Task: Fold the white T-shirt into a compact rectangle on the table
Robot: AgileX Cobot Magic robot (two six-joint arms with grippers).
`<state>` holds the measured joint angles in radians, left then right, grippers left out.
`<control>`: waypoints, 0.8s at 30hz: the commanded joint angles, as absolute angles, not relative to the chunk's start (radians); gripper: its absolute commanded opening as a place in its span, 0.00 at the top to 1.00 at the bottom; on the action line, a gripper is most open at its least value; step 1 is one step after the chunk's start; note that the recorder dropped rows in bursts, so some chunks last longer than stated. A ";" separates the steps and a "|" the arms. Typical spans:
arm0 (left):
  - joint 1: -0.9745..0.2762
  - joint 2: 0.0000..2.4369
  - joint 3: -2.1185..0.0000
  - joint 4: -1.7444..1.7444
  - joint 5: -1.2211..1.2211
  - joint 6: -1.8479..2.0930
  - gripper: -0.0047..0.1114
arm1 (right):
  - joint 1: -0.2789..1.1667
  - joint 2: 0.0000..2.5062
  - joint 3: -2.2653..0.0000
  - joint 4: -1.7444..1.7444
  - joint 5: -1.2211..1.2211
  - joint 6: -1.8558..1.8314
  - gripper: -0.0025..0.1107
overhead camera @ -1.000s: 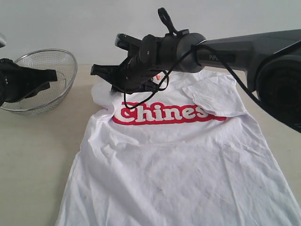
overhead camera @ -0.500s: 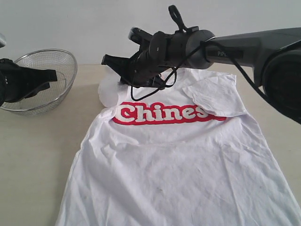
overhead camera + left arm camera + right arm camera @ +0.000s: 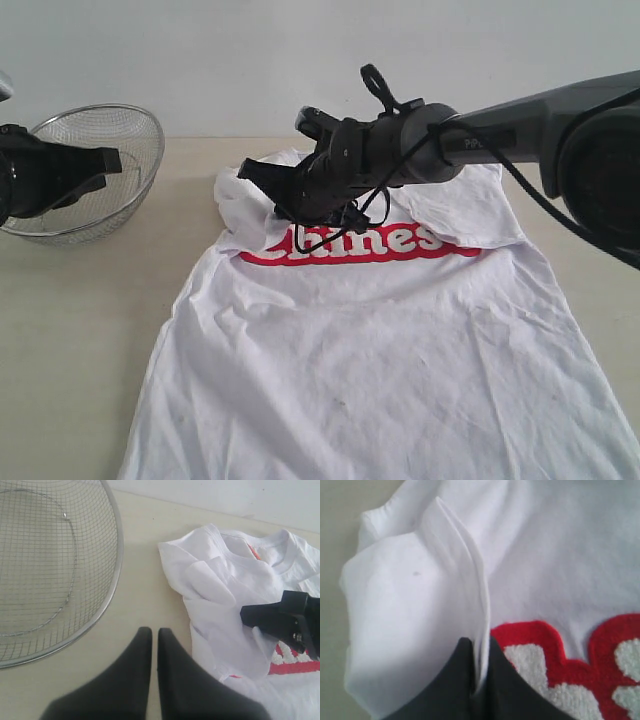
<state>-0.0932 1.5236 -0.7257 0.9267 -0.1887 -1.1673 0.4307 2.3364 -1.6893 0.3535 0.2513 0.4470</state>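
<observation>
The white T-shirt (image 3: 380, 340) lies flat on the table (image 3: 80, 330), with its red-outlined lettering (image 3: 400, 242) across the chest. My right gripper (image 3: 248, 169) reaches across from the right. It is shut on the edge of the shirt's left sleeve (image 3: 410, 605), which stands pinched between the jaws (image 3: 479, 642) just above the first letters (image 3: 560, 660). The sleeve (image 3: 235, 195) is drawn inward over the shoulder. My left gripper (image 3: 112, 158) hovers shut and empty (image 3: 151, 632) over bare table between the bowl and the shirt. The orange neck tag (image 3: 253, 551) shows at the collar.
A silver wire-mesh bowl (image 3: 100, 135) stands at the far left, close to the left gripper, and its rim (image 3: 116, 575) lies near the shirt's shoulder. A pale wall runs behind the table. The right arm's cable (image 3: 345, 215) hangs down over the chest lettering.
My right gripper has moved right and down with the sleeve in it, pulling the sleeve in over the shoulder; its body now covers the first letters. The left arm has stayed still.
</observation>
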 commanded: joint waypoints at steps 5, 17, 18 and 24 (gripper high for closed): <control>-0.091 1.525 -0.722 0.933 -0.194 -1.175 0.92 | 0.434 2.325 -1.684 0.341 0.204 0.499 0.98; -0.091 1.525 -0.722 0.933 -0.194 -1.175 0.92 | 0.438 2.324 -1.684 0.273 0.218 0.458 0.97; -0.091 1.525 -0.722 0.933 -0.194 -1.175 0.92 | 0.438 2.324 -1.684 0.256 0.233 0.440 0.94; -0.091 1.525 -0.722 0.933 -0.194 -1.182 0.92 | 0.434 2.324 -1.684 0.248 0.301 0.376 0.45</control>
<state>-0.0932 1.5236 -0.7257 0.9267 -0.1887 -1.1705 0.4377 2.3364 -1.6871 0.2665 0.2659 0.4021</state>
